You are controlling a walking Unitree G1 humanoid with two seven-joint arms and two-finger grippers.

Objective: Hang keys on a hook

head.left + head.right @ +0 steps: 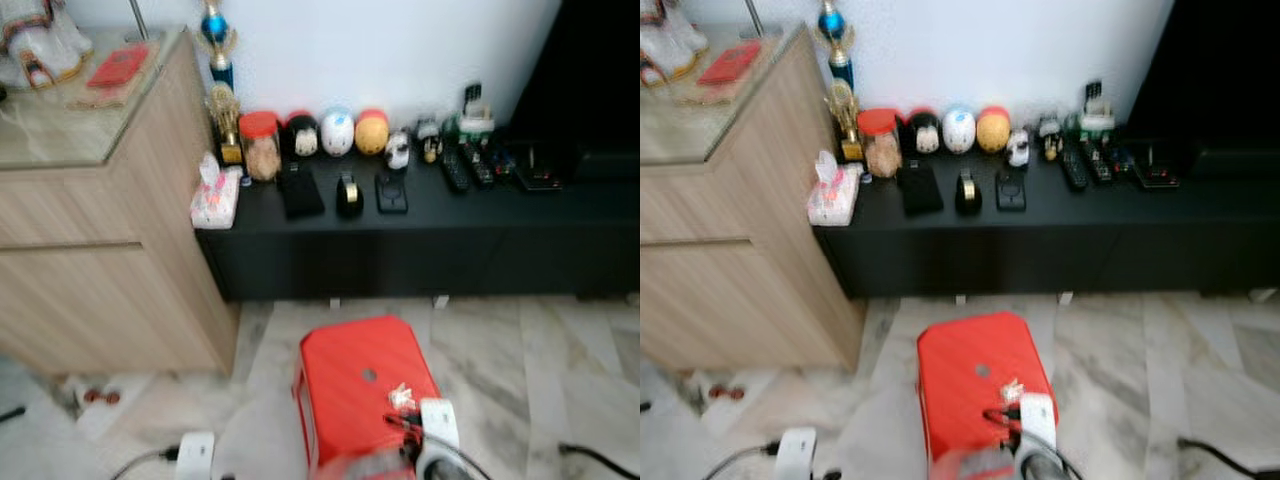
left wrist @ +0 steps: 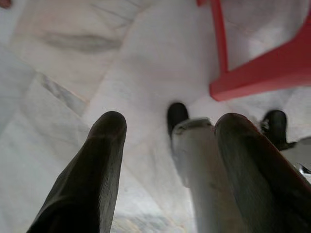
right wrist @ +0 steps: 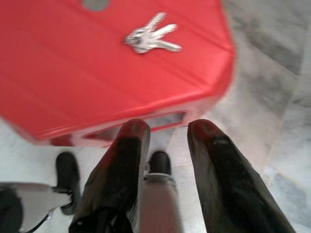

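Note:
A bunch of silver keys (image 3: 150, 39) lies flat on the top of a red plastic stool (image 1: 355, 375), near its front right corner; the keys (image 1: 402, 397) are also in the left eye view. My right gripper (image 3: 167, 141) hangs open just off the stool's edge, short of the keys, with nothing between its fingers (image 3: 127, 160). My left gripper (image 2: 167, 128) is open too, pointing down at the marble floor beside a red stool leg (image 2: 262, 73).
A low black console (image 1: 420, 235) along the white wall carries a jar, round figurines and remotes. A wooden cabinet (image 1: 90, 260) stands at the left, with a tissue pack (image 1: 215, 195) beside it. A black cable (image 1: 600, 458) lies on the marble floor (image 1: 540, 370) at the right.

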